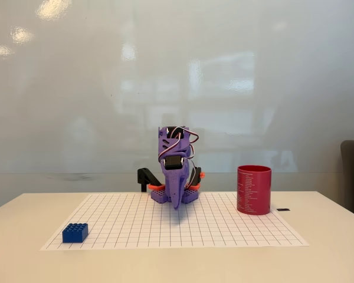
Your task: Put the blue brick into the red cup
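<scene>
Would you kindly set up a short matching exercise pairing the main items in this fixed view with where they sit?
Things:
1. blue brick
2. red cup
3. purple arm
4. grid mat

Places:
A. back centre of the mat, folded
B. near left corner of the mat
C. right side, upright
D. flat on the white table

Pairs: 1-B, 2-C, 3-A, 4-D

Bright-blue brick, dark-red cup with white print, purple arm, white gridded mat.

Fixed cam sits low at table front edge — faces arm and rear wall head-on, mid-range.
</scene>
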{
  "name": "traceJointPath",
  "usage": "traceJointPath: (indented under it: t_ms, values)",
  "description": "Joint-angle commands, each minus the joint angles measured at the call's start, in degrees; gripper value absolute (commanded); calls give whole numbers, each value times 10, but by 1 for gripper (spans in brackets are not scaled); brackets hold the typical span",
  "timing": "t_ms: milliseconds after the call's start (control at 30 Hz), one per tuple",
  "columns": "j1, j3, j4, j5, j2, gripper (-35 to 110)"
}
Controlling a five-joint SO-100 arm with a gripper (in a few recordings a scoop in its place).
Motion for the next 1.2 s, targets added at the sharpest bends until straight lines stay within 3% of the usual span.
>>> traceJointPath:
  t_ms: [0,633,733,933,1167]
  values:
    - [6,-32,11,21,-4,0]
    - [13,-40,33,27,-5,-1]
    - [23,-91,85,25,-33,-1]
    - [68,-177,80,18,-132,-1]
    - [158,-410,145,-31,-332,-1]
